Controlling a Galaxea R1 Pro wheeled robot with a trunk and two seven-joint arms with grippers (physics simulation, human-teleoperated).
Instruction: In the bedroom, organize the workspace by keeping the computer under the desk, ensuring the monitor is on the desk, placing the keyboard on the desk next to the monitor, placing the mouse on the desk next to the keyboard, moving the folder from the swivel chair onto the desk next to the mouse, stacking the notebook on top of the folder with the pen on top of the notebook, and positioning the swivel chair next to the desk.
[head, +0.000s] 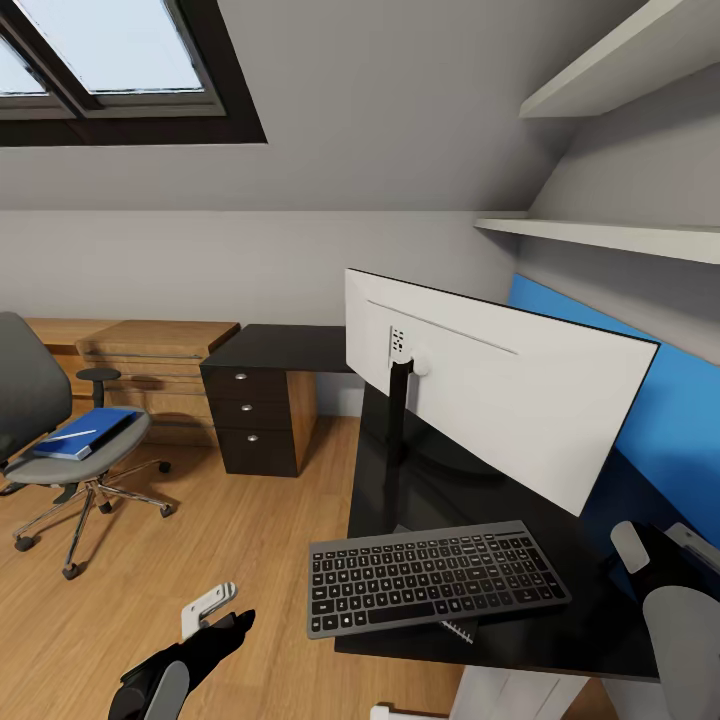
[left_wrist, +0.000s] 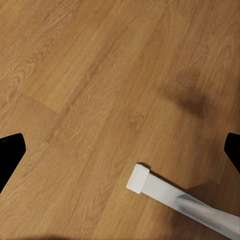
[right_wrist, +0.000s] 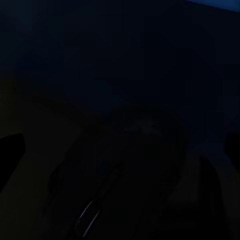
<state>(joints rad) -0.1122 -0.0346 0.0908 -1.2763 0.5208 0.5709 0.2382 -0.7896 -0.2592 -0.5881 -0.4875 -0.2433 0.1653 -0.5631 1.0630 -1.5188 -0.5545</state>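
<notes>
Head view is showing the desk (head: 290, 347) bearing the monitor (head: 500, 390) and keyboard (head: 435, 577), while the folder (head: 85, 433) is lying on the swivel chair (head: 60, 430). Left wrist view is showing wooden floor (left_wrist: 90, 75), fingertips (left_wrist: 10, 150) spread apart. Right gripper's state I cannot tell.

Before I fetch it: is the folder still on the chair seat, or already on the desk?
On the chair. The blue folder lies flat on the swivel chair seat, well apart from the desk.
</notes>
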